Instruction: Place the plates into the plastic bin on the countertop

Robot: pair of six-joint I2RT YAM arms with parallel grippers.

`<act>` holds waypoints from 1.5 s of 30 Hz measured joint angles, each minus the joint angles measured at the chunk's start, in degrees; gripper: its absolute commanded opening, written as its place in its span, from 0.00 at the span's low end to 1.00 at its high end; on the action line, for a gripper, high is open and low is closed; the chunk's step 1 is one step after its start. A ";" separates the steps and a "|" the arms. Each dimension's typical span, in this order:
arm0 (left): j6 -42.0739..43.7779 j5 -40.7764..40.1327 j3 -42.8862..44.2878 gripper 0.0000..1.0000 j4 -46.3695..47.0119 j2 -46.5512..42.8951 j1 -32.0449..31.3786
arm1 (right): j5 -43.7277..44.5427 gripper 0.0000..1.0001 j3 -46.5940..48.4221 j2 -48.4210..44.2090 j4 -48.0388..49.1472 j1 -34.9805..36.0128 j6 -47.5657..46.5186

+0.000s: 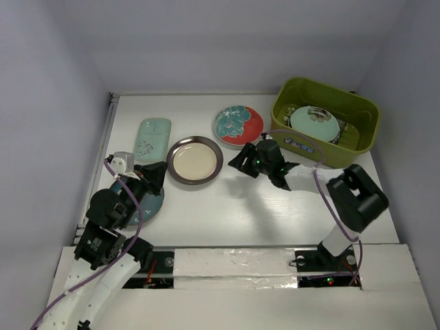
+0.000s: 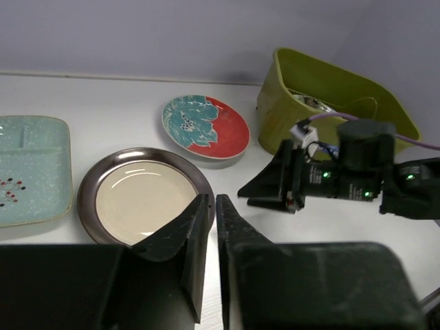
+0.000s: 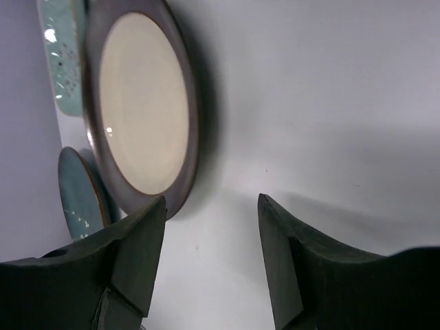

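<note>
Plates are partly packed: mint round plate (image 1: pixel 314 124) lies in the plastic bin (image 1: pixel 361 148) at the far right corner, perhaps atop others; four wait on the tabletop (image 1: pixel 275 213); right gripper (image 3: pixel 212 206) jaws spread, empty; left gripper (image 2: pixel 212 203) jaws pinched together.

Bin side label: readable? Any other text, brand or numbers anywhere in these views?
Label on the plastic bin: white and blue, too small to read.
Red-teal floral plate and pale mint rectangular plate: decoration only, no lettering.
No other text shows in any view.
</note>
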 measured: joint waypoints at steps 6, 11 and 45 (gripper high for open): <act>-0.07 0.02 0.00 0.16 -0.02 0.17 0.00 | -3.10 0.58 2.91 14.27 9.88 2.56 7.67; -0.04 0.04 0.00 0.18 -0.04 0.24 0.00 | -4.02 0.47 7.82 20.81 15.26 2.95 11.54; -0.02 0.11 0.00 0.20 -0.09 0.17 0.00 | -3.61 0.00 11.21 -23.63 -16.04 -41.79 -7.63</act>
